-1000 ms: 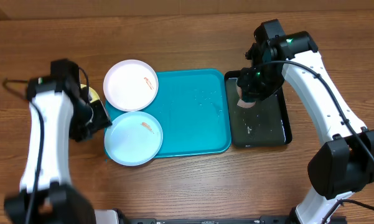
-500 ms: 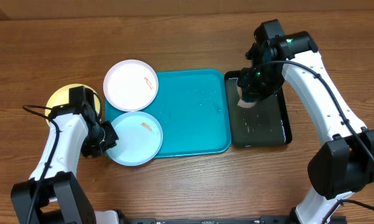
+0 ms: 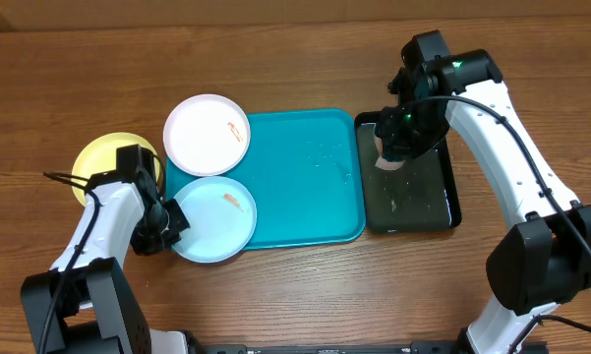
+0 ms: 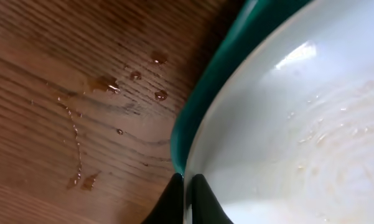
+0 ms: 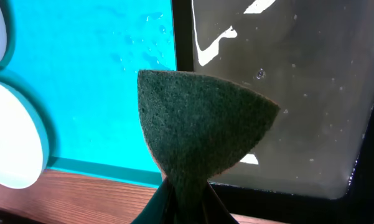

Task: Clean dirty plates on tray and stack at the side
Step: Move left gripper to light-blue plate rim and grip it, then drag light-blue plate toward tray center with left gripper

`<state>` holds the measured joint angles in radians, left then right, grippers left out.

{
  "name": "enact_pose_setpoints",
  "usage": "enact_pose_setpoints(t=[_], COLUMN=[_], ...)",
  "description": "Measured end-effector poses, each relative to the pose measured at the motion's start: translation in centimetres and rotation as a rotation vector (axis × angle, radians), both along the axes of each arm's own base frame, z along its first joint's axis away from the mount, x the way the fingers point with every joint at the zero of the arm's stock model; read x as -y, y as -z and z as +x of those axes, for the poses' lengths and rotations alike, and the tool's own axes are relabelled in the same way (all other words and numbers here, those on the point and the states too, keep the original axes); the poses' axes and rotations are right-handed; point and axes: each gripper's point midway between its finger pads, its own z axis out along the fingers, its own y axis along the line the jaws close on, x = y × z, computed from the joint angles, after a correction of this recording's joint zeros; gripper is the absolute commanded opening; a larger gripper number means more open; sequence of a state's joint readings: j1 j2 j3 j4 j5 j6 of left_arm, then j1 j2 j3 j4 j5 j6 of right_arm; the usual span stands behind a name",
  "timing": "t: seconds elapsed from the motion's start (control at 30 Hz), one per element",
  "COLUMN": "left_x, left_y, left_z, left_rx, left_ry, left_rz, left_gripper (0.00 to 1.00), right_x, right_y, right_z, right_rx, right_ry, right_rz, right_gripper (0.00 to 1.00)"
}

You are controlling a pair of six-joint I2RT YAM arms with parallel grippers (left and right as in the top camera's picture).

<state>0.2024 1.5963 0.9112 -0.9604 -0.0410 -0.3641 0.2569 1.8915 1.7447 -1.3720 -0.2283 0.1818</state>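
Our left hand (image 4: 187, 186) has swung in and pinched shut on the near-left rim of the round light blue plate (image 3: 216, 218), which sits at the near-left corner of the large teal plastic tray (image 3: 305, 177). We judge scrubbing comes next: our right hand (image 3: 391, 147) grips a dark green scouring pad (image 5: 199, 130)

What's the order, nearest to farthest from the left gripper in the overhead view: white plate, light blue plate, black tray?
1. light blue plate, its left rim pinched in the left gripper.
2. white plate, just beyond it.
3. black tray, far right.
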Motion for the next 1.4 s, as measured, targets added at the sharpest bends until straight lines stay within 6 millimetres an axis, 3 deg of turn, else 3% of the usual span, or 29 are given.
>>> enact_pose_setpoints(t=[0.17, 0.5, 1.0, 1.23, 1.4], left_x=[0.9, 6.0, 15.0, 17.5, 17.5], left_y=[0.0, -0.5, -1.1, 0.2, 0.8], left_z=[0.1, 0.9, 7.5, 9.0, 9.8], left_rx=[0.007, 0.060, 0.335, 0.377, 0.394], left_ry=[0.011, 0.115, 0.336, 0.352, 0.345], left_rz=[-0.053, -0.299, -0.335, -0.294, -0.267], left_gripper=[0.04, 0.04, 0.04, 0.05, 0.04], right_x=[0.0, 0.0, 0.0, 0.0, -0.4], right_y=[0.0, 0.0, 0.0, 0.0, 0.0], right_z=[0.0, 0.0, 0.0, 0.0, 0.2], right_rx=[0.000, 0.000, 0.000, 0.000, 0.014], right_ry=[0.000, 0.000, 0.000, 0.000, -0.009], right_rz=[0.000, 0.000, 0.000, 0.000, 0.004], right_gripper=[0.10, 0.10, 0.09, 0.06, 0.04])
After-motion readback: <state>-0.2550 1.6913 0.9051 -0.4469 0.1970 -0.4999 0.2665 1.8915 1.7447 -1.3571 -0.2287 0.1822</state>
